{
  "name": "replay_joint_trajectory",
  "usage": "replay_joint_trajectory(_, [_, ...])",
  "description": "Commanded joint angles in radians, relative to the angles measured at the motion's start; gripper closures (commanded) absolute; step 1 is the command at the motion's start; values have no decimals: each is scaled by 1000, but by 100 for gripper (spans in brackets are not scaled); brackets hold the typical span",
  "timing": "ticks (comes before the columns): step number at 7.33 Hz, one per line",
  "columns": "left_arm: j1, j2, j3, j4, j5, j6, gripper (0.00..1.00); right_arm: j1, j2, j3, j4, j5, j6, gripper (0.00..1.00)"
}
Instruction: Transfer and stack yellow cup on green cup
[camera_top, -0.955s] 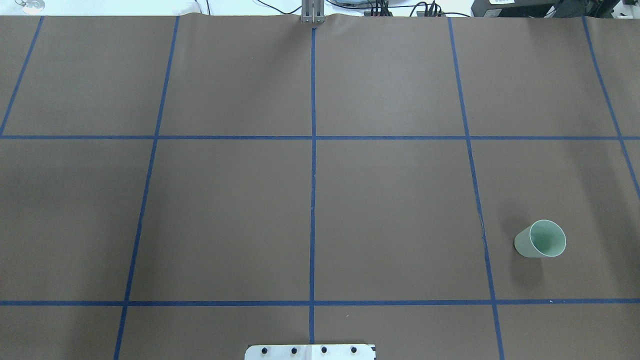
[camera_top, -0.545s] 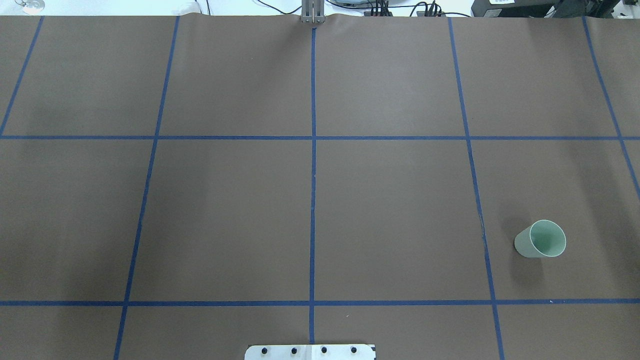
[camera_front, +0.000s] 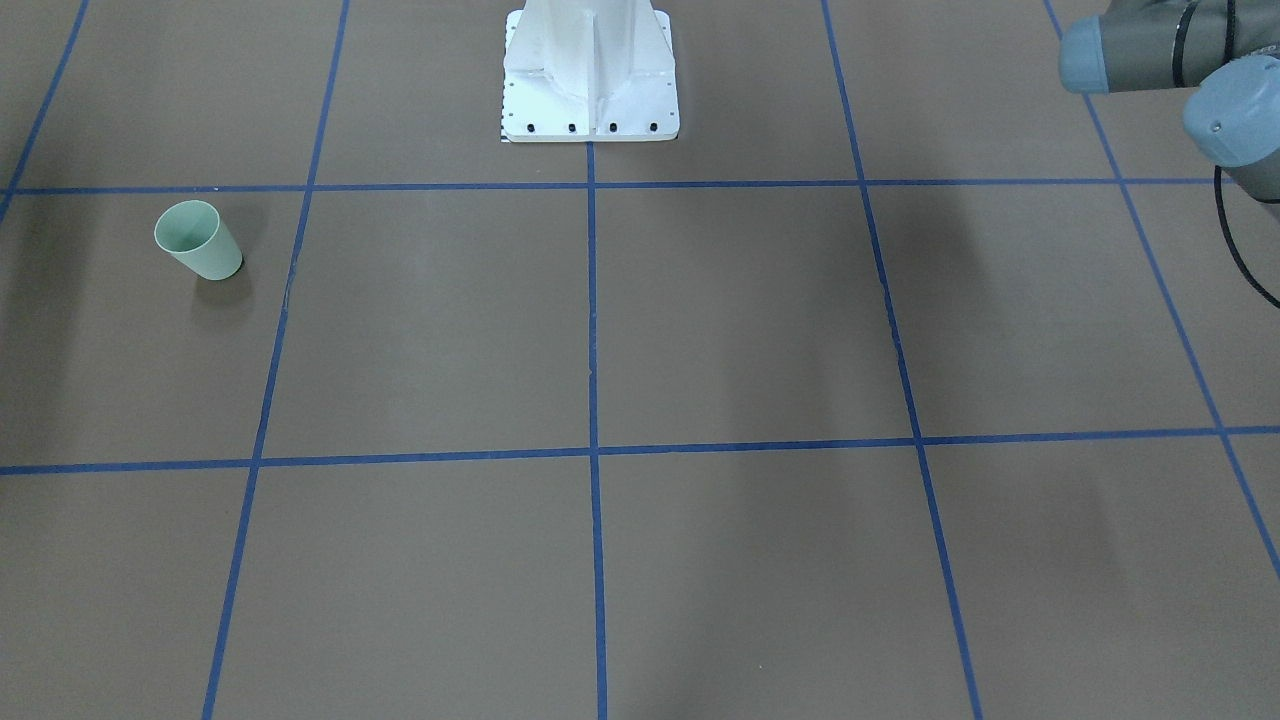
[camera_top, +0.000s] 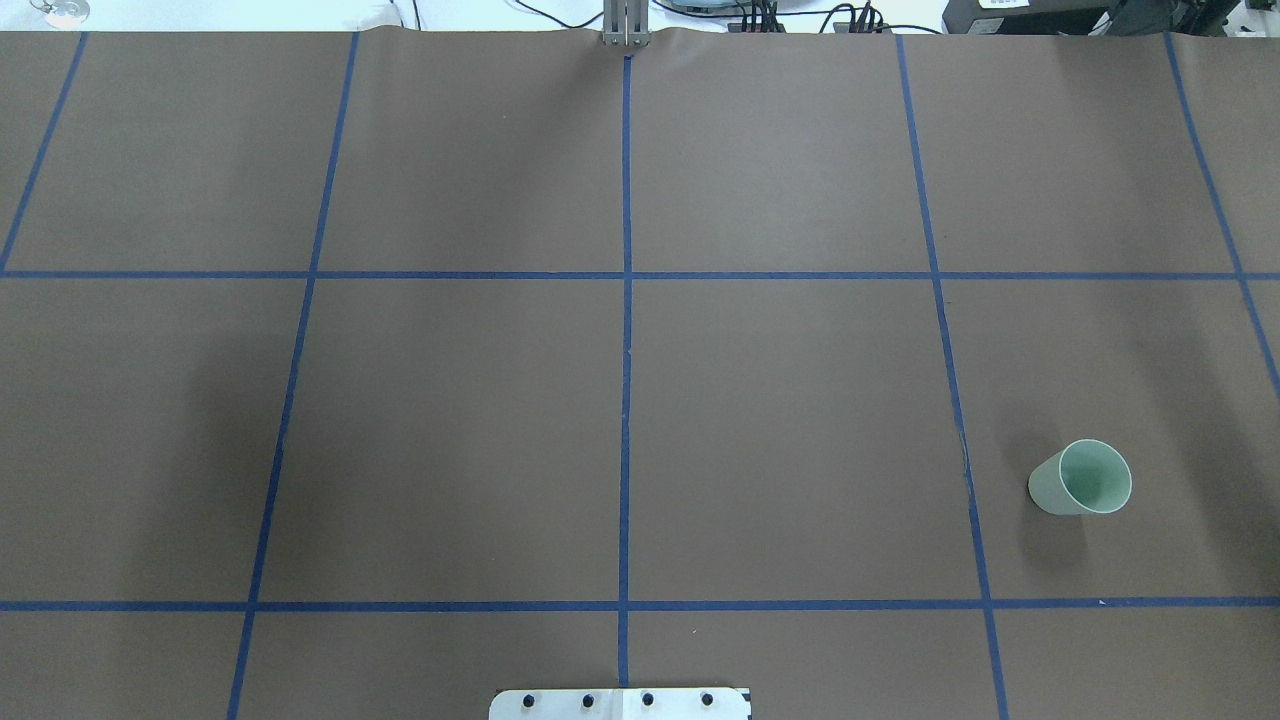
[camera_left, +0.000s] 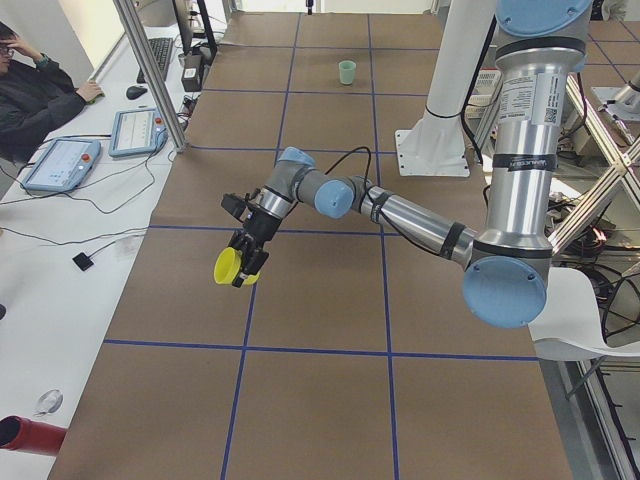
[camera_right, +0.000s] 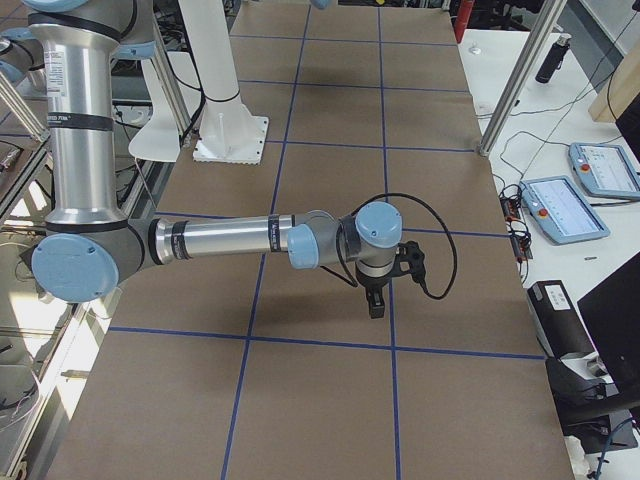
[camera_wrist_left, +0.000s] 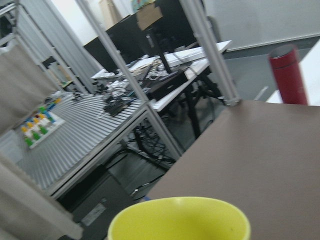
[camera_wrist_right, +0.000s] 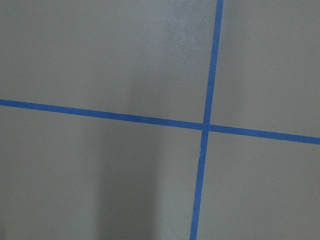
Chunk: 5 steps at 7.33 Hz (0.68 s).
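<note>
**Yellow cup at left gripper, green cup on far side of table**

Yellow plastic, bright and plain, is what the yellow cup (camera_left: 228, 266) is made of. It is tapered w/ a wider rim and is seen tilted, not upright, clear of the table (camera_top: 450, 420). It shows only in the ext. left and left wrist views. In the wrist view just its rim and some of its inside (camera_wrist_left: 180, 220) fill the bottom edge, w/ a red bottle (camera_wrist_left: 287, 75) beyond at the table's end.

The green cup (camera_top: 1082, 478), pale mint and of the same shape, is stood upright w/ its mouth up on the robot's right side of the table. It is shown large in the overhead and front views (camera_front: 197, 240), and only as a small shape far off in the ext. left view (camera_left: 347, 71).

The yellow cup is seen right at the fingertips of the left gripper (camera_left: 243, 270), well apart from the green cup. The fingers are clamped on it.

The right gripper (camera_right: 375, 305) is pointed down over the table, shown in the ext. right view and, small at the top edge, in the ext. left view. It is open and empty. Only blue tape (camera_wrist_right: 205, 125) on brown is shown by its wrist cam.

A person (camera_left: 35, 95) is seated beside the table.
</note>
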<state>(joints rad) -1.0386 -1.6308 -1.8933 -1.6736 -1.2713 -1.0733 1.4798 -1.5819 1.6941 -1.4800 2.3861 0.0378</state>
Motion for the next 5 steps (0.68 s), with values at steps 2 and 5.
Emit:
replay_joint_trajectory(2, [3,-46,20,-459,-295,185,100,-87,36,45,26,112,202,1])
replay_joint_trajectory(5, [12,-67,30,-656,-536,339,100,-179,39,79,145,133,362,1])
